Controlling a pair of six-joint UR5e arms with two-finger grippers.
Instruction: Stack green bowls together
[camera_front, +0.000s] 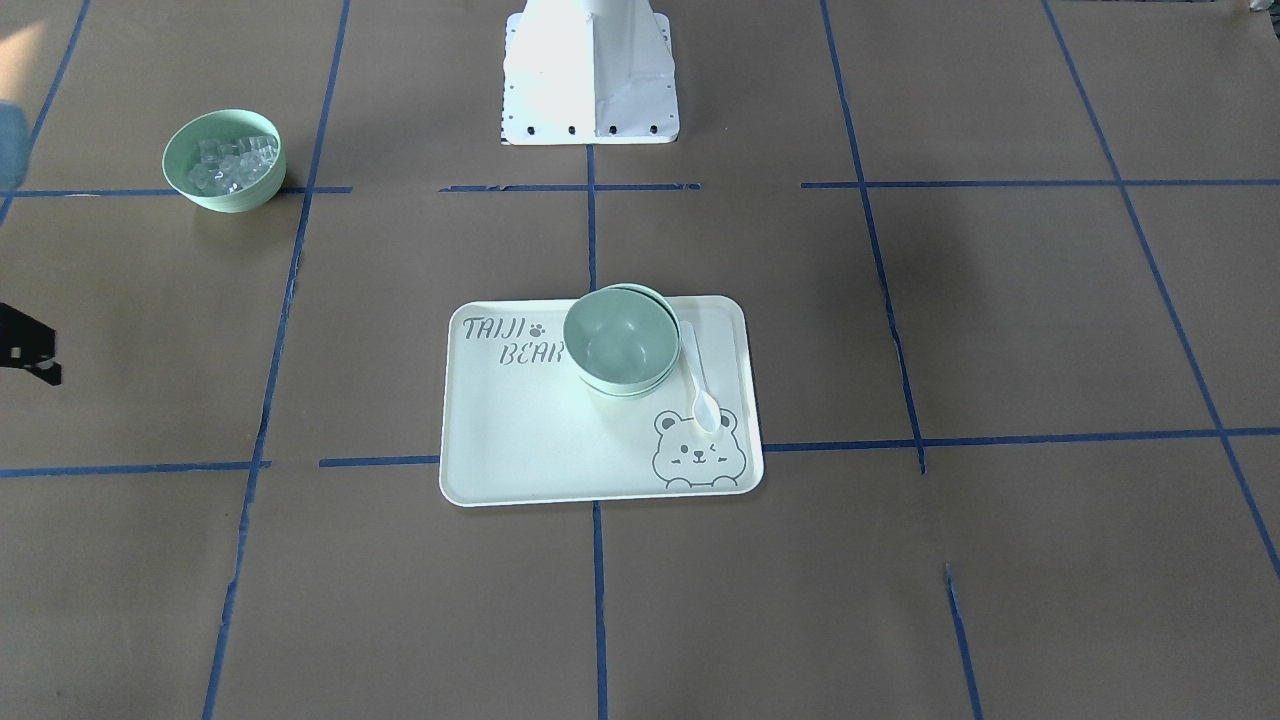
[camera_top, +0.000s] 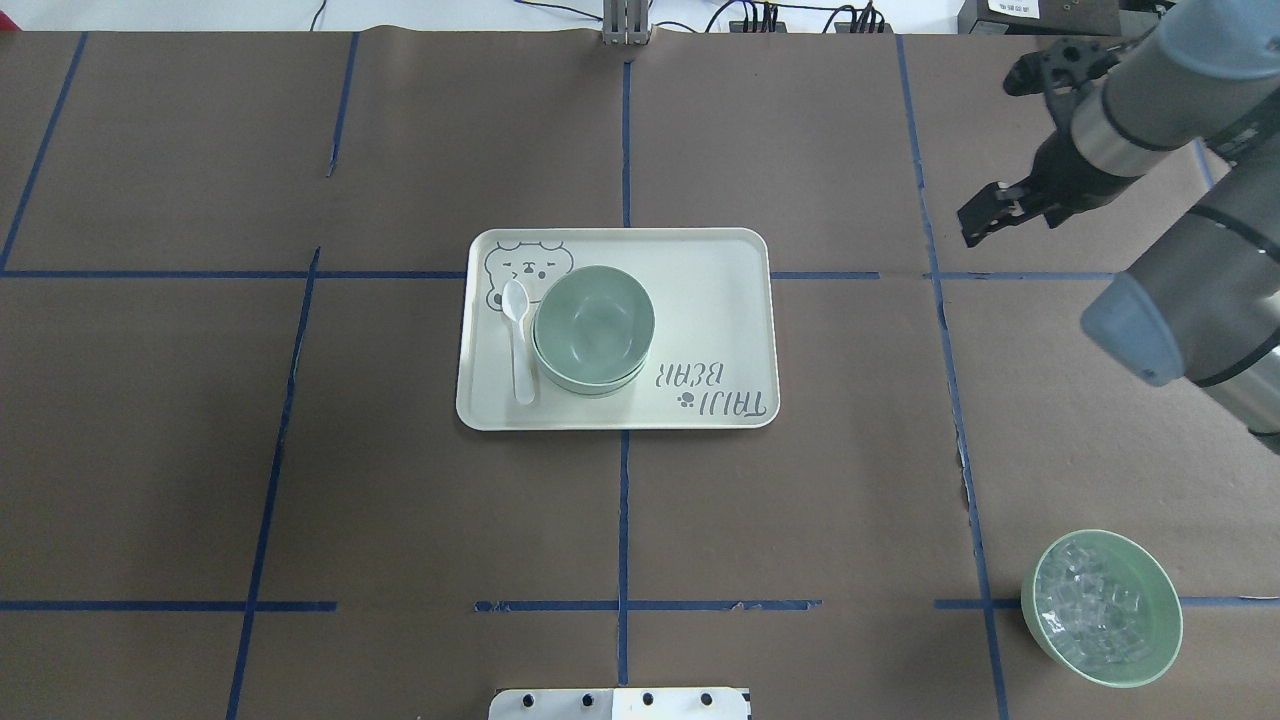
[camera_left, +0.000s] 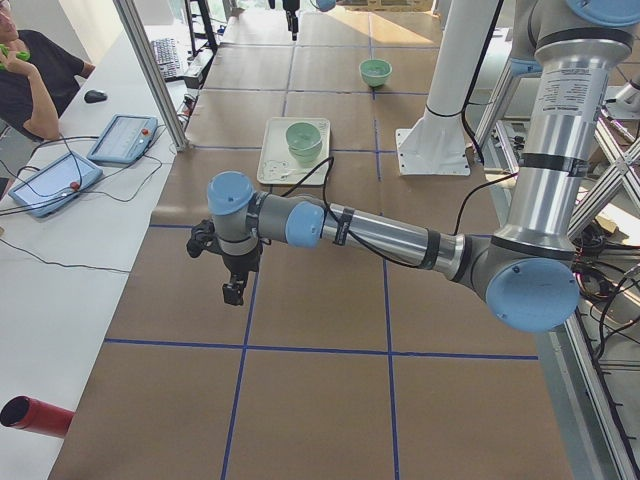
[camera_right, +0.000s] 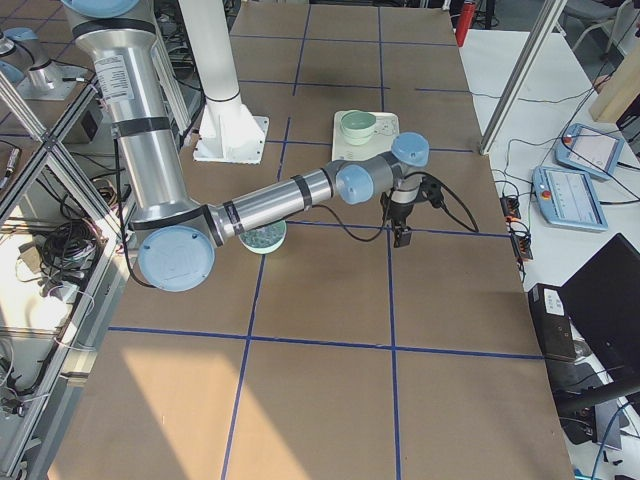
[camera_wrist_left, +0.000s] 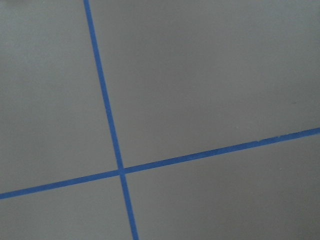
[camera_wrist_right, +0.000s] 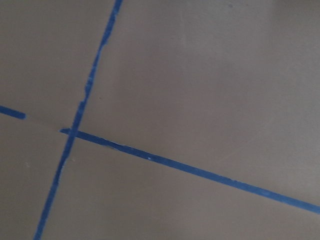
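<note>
We are starting at the right pincer (camera_top: 978, 222), which is hanging above bare worktop (camera_top: 850, 500), well apart from everything. We are not managing to tell how wide its jaws are standing, though nothing is showing in its grip. The left pincer (camera_left: 232, 288) is likewise hovering over bare paper, its opening unreadable to us.

Moving outward, the green bowls (camera_top: 594, 325) are sitting nested in one pile on the bear-print tray (camera_top: 720, 300), with a white spoon (camera_top: 518, 340) lying just beside them. We are judging the stacking as done.

We are expecting these bowls to be handling light, stiff and rather slippery. We are favouring a pinch across the top rim, one finger inside.
</note>
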